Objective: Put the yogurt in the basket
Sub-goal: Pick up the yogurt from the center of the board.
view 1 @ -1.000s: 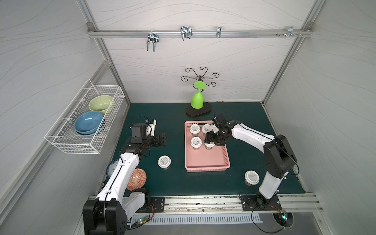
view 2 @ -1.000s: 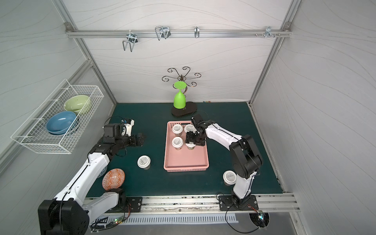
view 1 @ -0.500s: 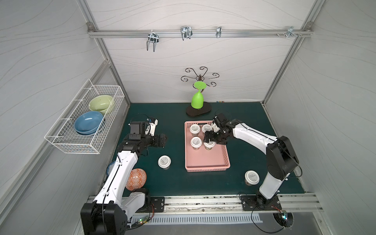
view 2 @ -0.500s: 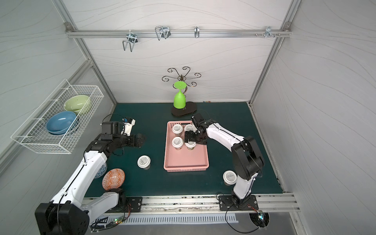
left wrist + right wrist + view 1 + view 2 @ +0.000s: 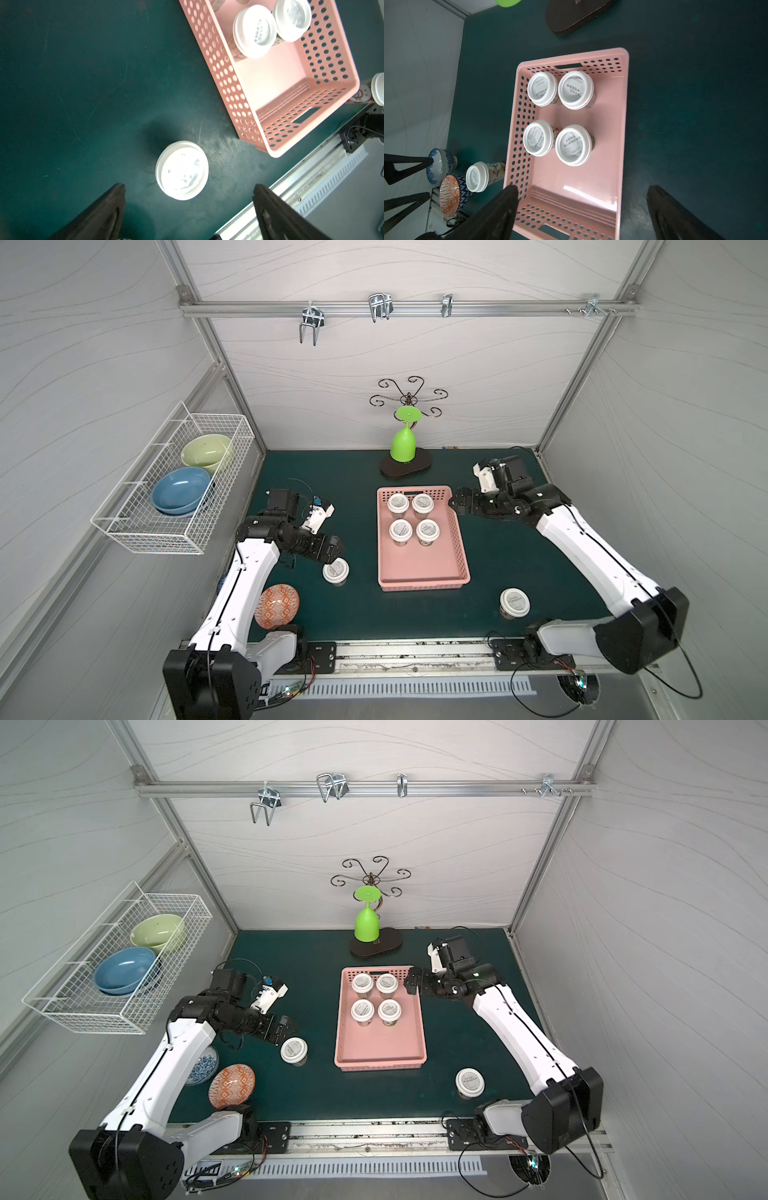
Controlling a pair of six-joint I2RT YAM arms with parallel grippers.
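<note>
Four yogurts (image 5: 397, 502) are stood in the basket (image 5: 422, 585); two are set on the counter (image 5: 490, 556). The left claw (image 5: 332, 549) is held wide beside one yogurt (image 5: 336, 571), seemingly for grasping. The right claw (image 5: 457, 506), wide and empty, is held clear.

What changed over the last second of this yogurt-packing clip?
The right gripper let go of the yogurt cup it had set in the pink basket and pulled back past the basket's right side, fingers spread. The left gripper, open, moved toward the loose cup on the mat. Cups and basket stayed put.
</note>
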